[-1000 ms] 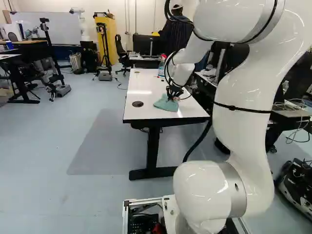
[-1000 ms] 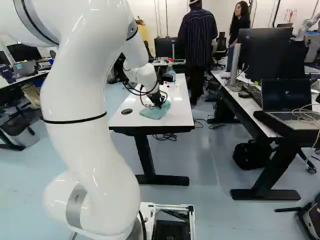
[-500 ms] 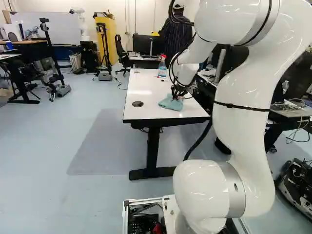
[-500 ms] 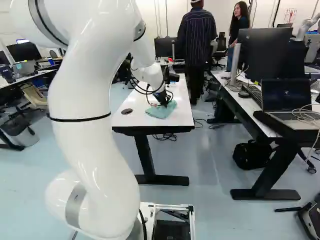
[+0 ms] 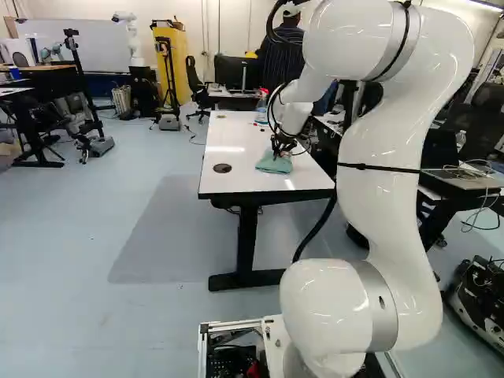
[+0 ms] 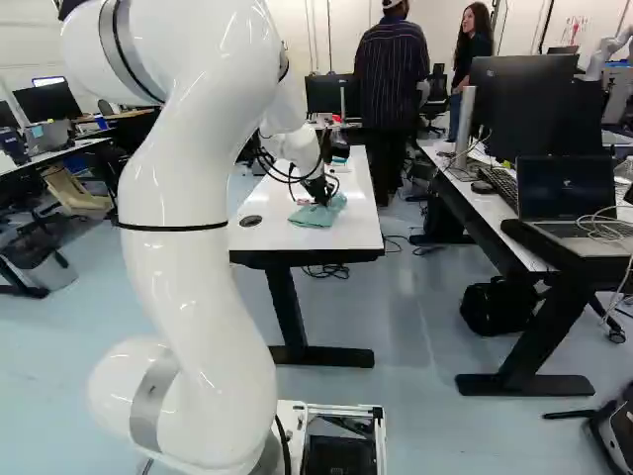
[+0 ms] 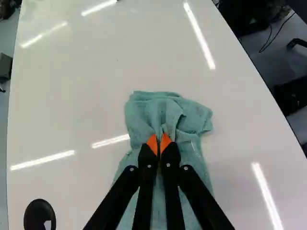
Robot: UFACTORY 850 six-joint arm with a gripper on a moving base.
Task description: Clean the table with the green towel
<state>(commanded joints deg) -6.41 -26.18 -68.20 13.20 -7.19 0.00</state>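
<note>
Towel (image 7: 144, 112) and gripper (image 7: 159, 139) have slid farther up the table (image 7: 76, 105). Fingertips pinch one fold; drag could tug it loose.

So the towel (image 5: 274, 163) is lying on the bench (image 5: 236, 134), toward the near end, with the end effector (image 5: 278, 153) right on it and a fold between its tips. Round cap (image 5: 222, 168) sits in the benchtop left of that, spray bottle (image 5: 261, 107) way at the far end. Off right there's a side bench (image 6: 485, 203) with a monitor (image 6: 519, 104) on it, bag (image 6: 492, 307) underneath.
</note>
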